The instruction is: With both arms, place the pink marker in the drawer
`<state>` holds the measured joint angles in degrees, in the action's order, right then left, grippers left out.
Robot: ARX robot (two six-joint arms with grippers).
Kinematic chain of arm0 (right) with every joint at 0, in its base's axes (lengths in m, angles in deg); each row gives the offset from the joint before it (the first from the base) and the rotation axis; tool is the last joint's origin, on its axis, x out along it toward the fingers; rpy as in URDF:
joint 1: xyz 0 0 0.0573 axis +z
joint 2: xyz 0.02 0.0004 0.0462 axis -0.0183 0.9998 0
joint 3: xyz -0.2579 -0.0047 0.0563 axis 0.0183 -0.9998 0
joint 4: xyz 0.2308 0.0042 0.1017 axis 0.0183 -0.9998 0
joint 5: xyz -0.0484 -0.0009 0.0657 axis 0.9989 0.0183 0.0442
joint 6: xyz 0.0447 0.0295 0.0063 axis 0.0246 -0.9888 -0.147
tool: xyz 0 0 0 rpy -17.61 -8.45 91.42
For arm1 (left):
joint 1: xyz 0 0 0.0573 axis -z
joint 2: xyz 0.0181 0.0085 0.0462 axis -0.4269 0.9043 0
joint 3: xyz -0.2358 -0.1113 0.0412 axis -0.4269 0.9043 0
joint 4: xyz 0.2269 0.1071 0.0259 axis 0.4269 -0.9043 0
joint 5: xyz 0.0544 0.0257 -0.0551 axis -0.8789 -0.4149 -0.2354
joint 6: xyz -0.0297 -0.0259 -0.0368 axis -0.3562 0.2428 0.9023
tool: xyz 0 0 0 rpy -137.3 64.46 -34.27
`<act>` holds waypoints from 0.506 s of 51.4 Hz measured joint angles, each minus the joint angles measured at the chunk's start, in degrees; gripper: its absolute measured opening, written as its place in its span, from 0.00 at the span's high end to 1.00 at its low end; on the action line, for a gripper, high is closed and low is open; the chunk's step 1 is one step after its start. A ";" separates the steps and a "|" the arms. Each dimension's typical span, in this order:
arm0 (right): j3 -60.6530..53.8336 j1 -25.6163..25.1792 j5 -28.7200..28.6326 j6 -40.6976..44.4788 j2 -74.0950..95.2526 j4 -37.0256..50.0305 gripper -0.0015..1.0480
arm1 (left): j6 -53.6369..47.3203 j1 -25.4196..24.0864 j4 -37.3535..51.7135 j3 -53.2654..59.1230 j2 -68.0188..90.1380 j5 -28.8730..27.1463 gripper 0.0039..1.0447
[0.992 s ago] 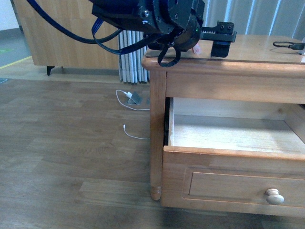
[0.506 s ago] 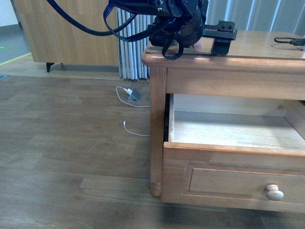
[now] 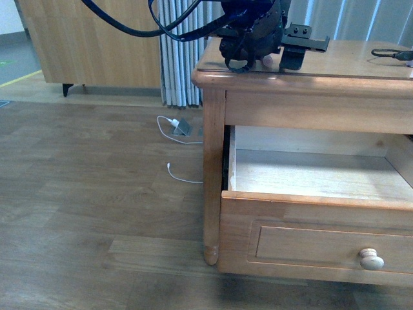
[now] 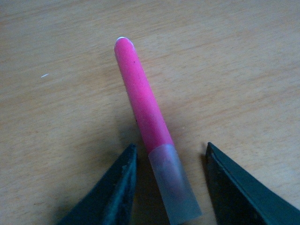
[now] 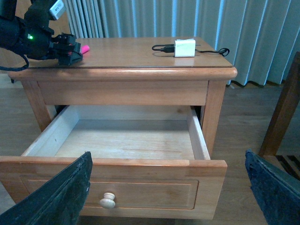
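Observation:
The pink marker lies flat on the wooden tabletop, its pale translucent cap end between my left gripper's open fingers, touching neither. In the right wrist view the marker shows as a pink spot at the tabletop's far corner, just beyond the left gripper. The front view has the left arm low over that corner. The drawer is pulled out and holds nothing, its round knob facing me. My right gripper is wide open in front of the drawer, holding nothing.
A white charger with a black cable sits on the tabletop's other side. A white cable and plug lie on the wood floor beside the table leg. A wooden post stands beside the table.
The left arm has slid further in over the tabletop, rightward in the front view. The drawer stays open as before.

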<state>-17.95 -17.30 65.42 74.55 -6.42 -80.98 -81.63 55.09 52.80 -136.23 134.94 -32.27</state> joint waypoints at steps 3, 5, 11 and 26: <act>0.00 0.00 0.00 0.00 0.00 0.00 0.08 | -0.22 -0.02 0.07 0.15 0.00 -0.11 0.66; 0.00 0.00 0.00 0.00 0.00 0.00 0.08 | -0.31 -0.11 0.61 0.66 -0.02 -0.46 0.74; 0.00 0.00 0.00 0.00 0.00 0.00 0.08 | -0.31 -0.46 1.62 2.23 -0.83 -0.42 0.86; 0.00 0.02 0.00 0.02 0.00 0.00 0.08 | -0.26 -1.38 8.22 13.66 -7.04 1.88 0.87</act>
<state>-17.95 -17.28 65.42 74.57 -6.42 -80.98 -81.89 53.72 61.01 -122.57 127.90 -30.39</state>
